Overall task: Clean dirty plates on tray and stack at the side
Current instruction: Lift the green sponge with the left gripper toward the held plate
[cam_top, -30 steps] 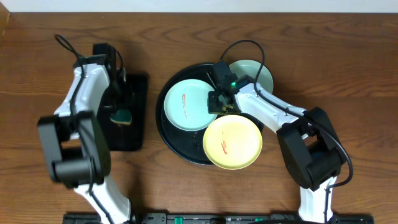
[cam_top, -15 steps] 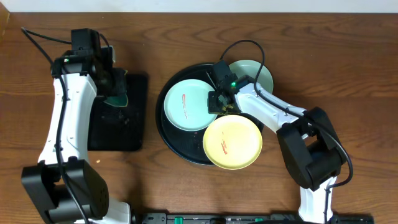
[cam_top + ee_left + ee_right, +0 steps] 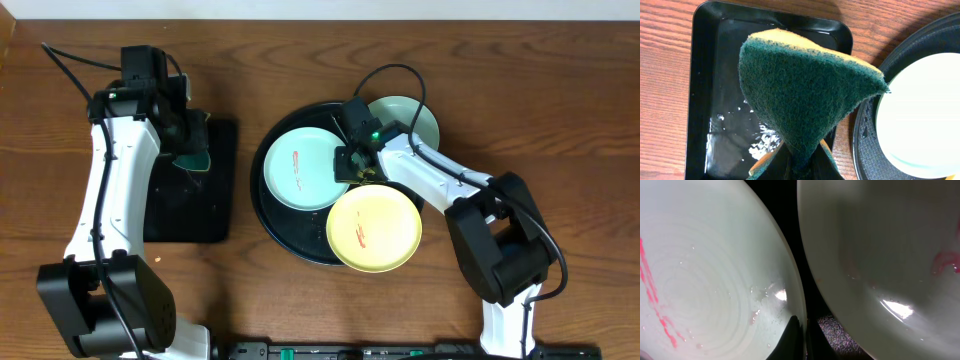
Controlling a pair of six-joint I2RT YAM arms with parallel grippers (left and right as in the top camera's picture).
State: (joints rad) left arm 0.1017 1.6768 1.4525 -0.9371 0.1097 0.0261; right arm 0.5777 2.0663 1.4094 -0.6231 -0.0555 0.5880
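Brown wooden tabletop point(image 3: 250, 295) carries everything. Well left of the round tray point(image 3: 268, 215), the left hand point(image 3: 183, 140) is clamped on a folded green sponge point(image 3: 195, 160). In the last second it has lifted the sponge off the small rectangular tray point(image 3: 190, 215) and now holds it still above that tray, so scrubbing looks about to begin. On the round tray lie a blue-green plate point(image 3: 295, 170) and a yellow plate point(image 3: 375, 230), both smeared red. Another blue-green plate point(image 3: 415, 120) overhangs its upper right rim. The right hand point(image 3: 350, 165) has not moved from the first plate's edge; I cannot tell whether it grips.
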